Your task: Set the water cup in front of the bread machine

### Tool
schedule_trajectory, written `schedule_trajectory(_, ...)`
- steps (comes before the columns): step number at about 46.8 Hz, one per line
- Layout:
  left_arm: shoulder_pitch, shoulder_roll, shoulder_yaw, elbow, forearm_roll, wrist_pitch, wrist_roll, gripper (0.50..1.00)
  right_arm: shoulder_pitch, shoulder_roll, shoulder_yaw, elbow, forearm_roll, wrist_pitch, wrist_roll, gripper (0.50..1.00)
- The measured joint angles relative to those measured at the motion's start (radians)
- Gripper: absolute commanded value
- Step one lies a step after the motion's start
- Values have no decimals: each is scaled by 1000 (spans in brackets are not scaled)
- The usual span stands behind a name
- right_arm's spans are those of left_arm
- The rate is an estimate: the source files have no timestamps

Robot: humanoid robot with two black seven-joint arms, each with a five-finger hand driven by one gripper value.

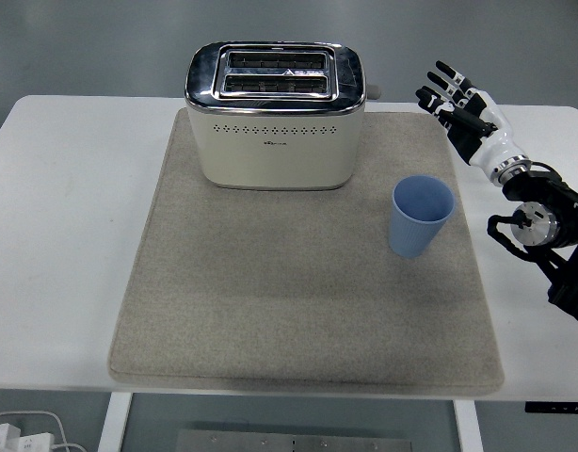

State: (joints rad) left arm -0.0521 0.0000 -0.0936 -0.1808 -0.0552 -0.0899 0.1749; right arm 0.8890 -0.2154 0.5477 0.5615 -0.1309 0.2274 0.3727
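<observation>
A light blue water cup [421, 216] stands upright on the right part of the grey mat [298, 292], to the right of and a little nearer than the cream and chrome bread machine [275, 115] at the mat's far middle. My right hand [461, 105] hovers above and to the right of the cup, past the mat's far right corner, fingers spread and holding nothing. It is apart from the cup. The left arm does not show.
The mat lies on a white table [63, 217]. A white power strip with cable [16, 435] lies on the floor at the bottom left. Bare mat stretches in front of the bread machine.
</observation>
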Motion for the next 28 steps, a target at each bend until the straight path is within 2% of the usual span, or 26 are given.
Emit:
schedule_trajectory(16, 0, 0, -1, -5, 0, 0, 0, 1000, -78, -127, 1, 92, -13, 19, 12, 926)
schedule_trajectory(28, -2, 0, 0, -8, 1, 0, 0, 1000, -130, -187, 3, 171, -15, 20, 34, 926)
